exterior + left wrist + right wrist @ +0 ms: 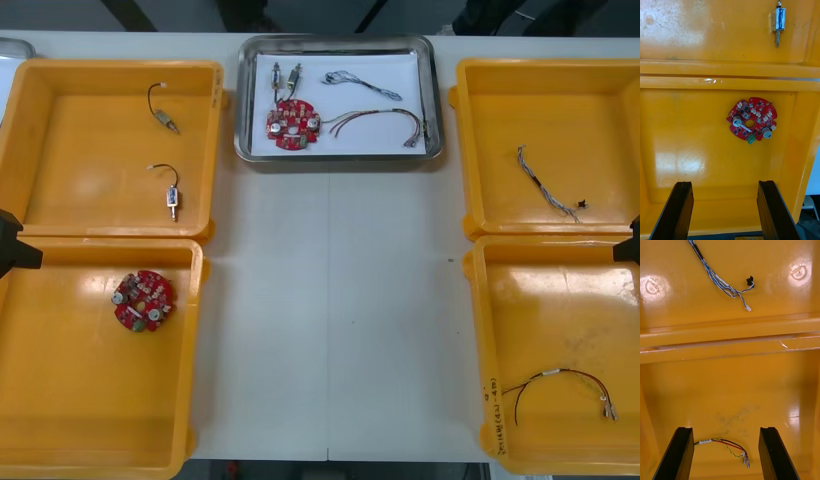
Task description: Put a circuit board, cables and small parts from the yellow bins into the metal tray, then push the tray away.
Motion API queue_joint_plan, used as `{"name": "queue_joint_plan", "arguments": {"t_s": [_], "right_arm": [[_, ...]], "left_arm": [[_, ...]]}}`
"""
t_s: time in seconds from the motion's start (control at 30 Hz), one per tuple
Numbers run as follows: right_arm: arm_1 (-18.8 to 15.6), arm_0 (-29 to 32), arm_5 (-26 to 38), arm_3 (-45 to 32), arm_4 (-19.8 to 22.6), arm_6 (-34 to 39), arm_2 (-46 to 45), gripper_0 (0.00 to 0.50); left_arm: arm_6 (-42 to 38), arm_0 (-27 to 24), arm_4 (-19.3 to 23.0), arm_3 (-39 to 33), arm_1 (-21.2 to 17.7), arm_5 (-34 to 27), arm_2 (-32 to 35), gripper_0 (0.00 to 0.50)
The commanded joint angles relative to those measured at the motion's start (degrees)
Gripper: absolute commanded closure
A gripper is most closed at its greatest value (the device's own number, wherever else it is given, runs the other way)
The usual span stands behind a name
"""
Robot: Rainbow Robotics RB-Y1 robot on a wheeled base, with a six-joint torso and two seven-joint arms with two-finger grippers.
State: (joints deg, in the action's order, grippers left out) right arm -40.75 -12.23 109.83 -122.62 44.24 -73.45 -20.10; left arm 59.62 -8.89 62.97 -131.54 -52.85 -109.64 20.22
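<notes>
Jaws wide apart, empty: left gripper (724, 183) over a yellow bin (685, 123) left of the metal tray (432, 100), right gripper (726, 429) right of it. Tray holds a red circuit board (291, 124).

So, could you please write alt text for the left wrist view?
A round red circuit board lies in a yellow bin ahead of the left hand, its black fingers open. Beyond the bin's rim, a small metal part lies in the next bin.
</notes>
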Motion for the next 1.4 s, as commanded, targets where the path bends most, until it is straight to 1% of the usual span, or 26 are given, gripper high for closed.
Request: {"name": "queue_joint_plan", "arguments": {"t_s": [0.03,0.53,0.8,1.4], "right_arm": [[-2.1,0.6,0.2,0.5,0.7,-2.0,-2.1,0.0],[-2.1,0.6,0.2,1.2,0.8,-2.1,-2.5,0.0],[-2.1,1.3,0.2,1.2,1.7,-2.3,-2.4,0.0],[-2.1,1.3,0.2,1.2,1.7,-2.3,-2.4,0.0]], "left_arm": [[3.8,0.9,0.5,-1.5,-2.5,-0.4,1.7,0.0],[3.8,0.9,0.5,-1.5,-2.5,-0.4,1.7,0.0],[3.8,0.9,0.5,-1.5,-2.5,-0.4,1.7,0.0],[3.8,0.9,0.5,-1.5,-2.5,-0.4,1.7,0.0]]}}
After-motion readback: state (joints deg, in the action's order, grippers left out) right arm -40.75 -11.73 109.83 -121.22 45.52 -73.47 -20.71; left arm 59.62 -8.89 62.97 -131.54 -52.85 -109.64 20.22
